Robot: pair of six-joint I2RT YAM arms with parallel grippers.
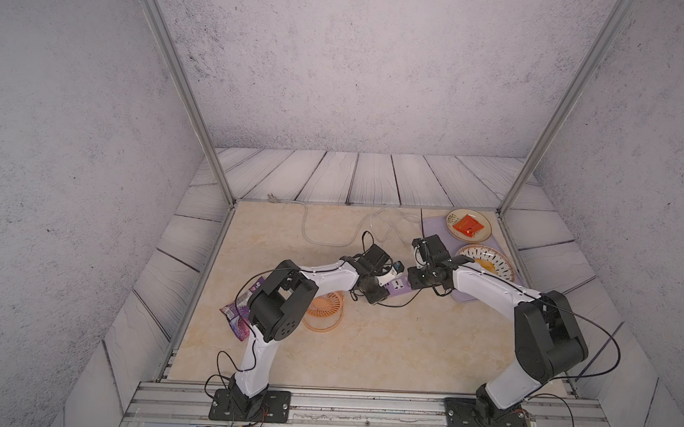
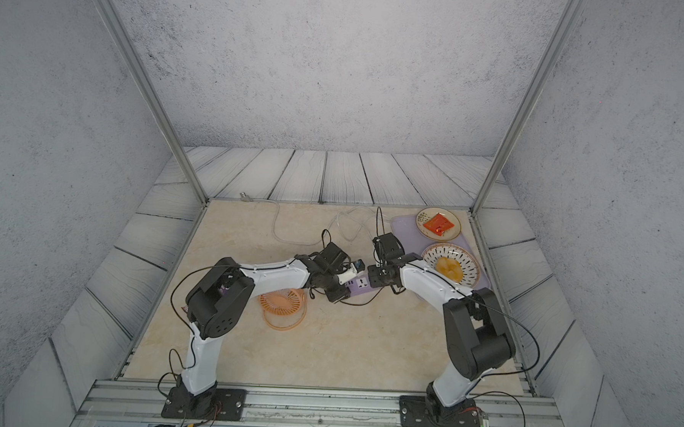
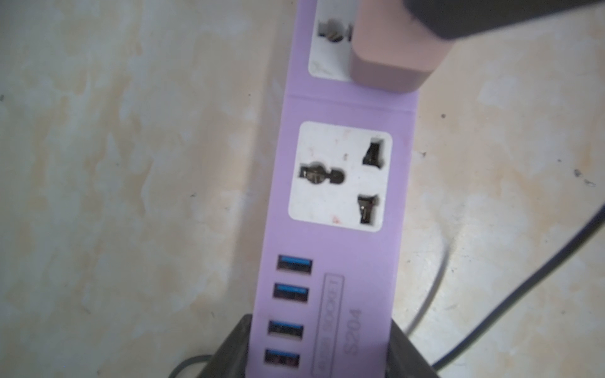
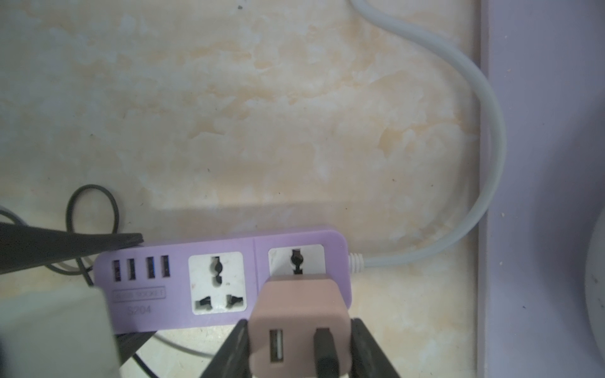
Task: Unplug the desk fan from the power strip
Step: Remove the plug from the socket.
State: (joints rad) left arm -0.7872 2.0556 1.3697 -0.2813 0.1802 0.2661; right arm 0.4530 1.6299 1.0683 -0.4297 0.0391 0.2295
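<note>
1. Nearest, two white-and-black robot arms rise from a metal rail (image 1: 364, 402) at the near edge of a beige marbled surface (image 1: 366, 350). Both lean in toward its middle.
2. Left of centre, the orange desk fan (image 1: 325, 307) lies on the surface with its slatted grille facing up and its ring stand on the near side. The left arm's elbow hides part of it. A purple snack packet (image 1: 233, 316) lies further left, partly under that arm.
3. In the middle, the lavender power strip (image 3: 327, 235) lies flat, running left to right. The left fingers (image 3: 235, 345) are clenched across its left end, beside four blue USB ports (image 3: 291, 294).
4. The white socket (image 3: 340, 176) next to the ports is empty.
5. The pinkish-beige plug cube (image 4: 296, 307) sits over the other socket, at the cord end. The right fingers (image 4: 229, 353) pinch it, one on each side. Whether its prongs are still seated cannot be told.
6. A thin black cable (image 1: 402, 303) leaves the cube and trails left along the near side of the strip.
7. A whitish-grey cord (image 4: 494, 131) leaves the strip's right end and loops away toward the far edge.
8. Far right, a pale-purple tray (image 2: 405, 231) carries two plates. The nearer striped plate (image 2: 465, 255) holds yellow-orange food (image 2: 449, 266). The farther plate (image 2: 454, 227) holds a red packet (image 2: 438, 224).
</note>
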